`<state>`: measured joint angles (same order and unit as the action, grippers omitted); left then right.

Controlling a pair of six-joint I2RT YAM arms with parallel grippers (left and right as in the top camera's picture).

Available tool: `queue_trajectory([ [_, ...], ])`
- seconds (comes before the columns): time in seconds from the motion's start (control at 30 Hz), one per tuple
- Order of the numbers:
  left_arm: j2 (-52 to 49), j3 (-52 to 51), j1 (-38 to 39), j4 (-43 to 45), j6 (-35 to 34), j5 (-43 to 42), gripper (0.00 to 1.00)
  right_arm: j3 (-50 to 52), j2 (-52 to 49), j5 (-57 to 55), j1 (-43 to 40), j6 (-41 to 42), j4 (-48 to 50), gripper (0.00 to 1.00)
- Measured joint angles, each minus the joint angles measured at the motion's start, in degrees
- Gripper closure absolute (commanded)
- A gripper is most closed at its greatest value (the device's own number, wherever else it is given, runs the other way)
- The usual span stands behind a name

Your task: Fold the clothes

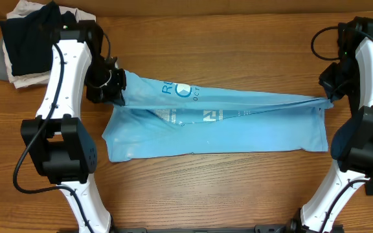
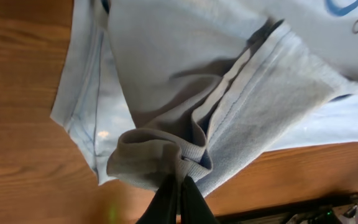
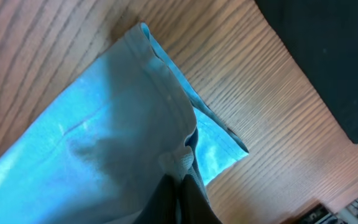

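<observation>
The sky-blue T-shirt (image 1: 238,133) lay stretched across the middle of the table (image 1: 206,194). The left gripper (image 1: 113,87) and right gripper (image 1: 329,98) were each clamped on its edge toward the table's ends. Both pinches looked thin, so uneven tension could pull one free and collapse the fold.

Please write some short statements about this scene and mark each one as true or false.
1. The left hand and the right hand both pinch the T-shirt. True.
2. The T-shirt is red. False: it is light blue.
3. A pile of other clothes lies on the table. True.
4. The T-shirt hangs fully above the table. False: its near part lies on the table.
</observation>
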<state>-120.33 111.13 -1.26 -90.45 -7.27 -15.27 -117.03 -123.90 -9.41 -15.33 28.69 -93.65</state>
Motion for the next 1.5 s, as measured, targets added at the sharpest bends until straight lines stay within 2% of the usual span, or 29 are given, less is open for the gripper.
queue_trajectory([
  [0.33,0.11,-8.9,-0.02,1.99,0.0,0.17,0.96,0.22,0.09,-1.57,0.0,0.48,-3.41,0.96],
  [0.77,0.11,-12.44,-1.36,3.3,-0.24,3.82,0.96,7.56,0.42,-3.5,-1.6,0.92,-1.77,0.95],
  [0.8,0.11,-12.68,-1.53,3.26,-0.24,3.98,0.96,7.85,0.42,-3.56,-1.92,0.92,-1.73,0.91],
  [0.83,0.11,-12.94,-1.55,3.3,-0.24,4.0,0.92,8.13,0.42,-3.65,-2.1,0.92,-1.6,0.89],
  [0.9,0.11,-13.55,-1.79,3.39,-0.17,3.98,0.78,8.85,0.42,-3.85,-2.32,1.11,-1.25,0.78],
  [0.93,0.11,-13.81,-1.79,3.5,-0.09,3.89,0.61,9.18,0.42,-3.98,-2.32,1.33,-1.05,0.58],
  [0.97,0.11,-14.03,-1.79,3.58,-0.39,3.69,0.36,9.49,0.42,-4.04,-2.29,1.25,-0.79,0.32],
  [1.0,0.11,-14.16,-1.75,3.69,-0.48,3.52,0.3,9.62,0.42,-4.11,-2.29,1.25,-0.66,0.13],
  [1.03,0.11,-14.27,-1.73,3.72,-0.44,3.41,0.31,9.7,0.44,-4.13,-2.29,1.25,-0.46,0.0],
  [1.23,0.11,-14.4,-1.73,4.24,-0.63,3.19,0.45,9.7,0.44,-4.35,-2.29,1.07,0.98,0.0],
  [1.3,0.11,-14.4,-1.73,5.31,-0.52,2.95,0.43,9.7,0.44,-4.37,-2.32,0.96,2.4,0.0],
  [1.37,0.11,-14.4,-1.73,5.88,-0.57,2.84,0.36,9.7,0.44,-4.33,-2.43,0.13,3.8,0.0],
  [1.5,0.11,-14.38,-1.75,6.08,-0.59,2.64,0.3,9.75,0.44,-4.04,-3.74,-2.43,6.95,0.0],
])
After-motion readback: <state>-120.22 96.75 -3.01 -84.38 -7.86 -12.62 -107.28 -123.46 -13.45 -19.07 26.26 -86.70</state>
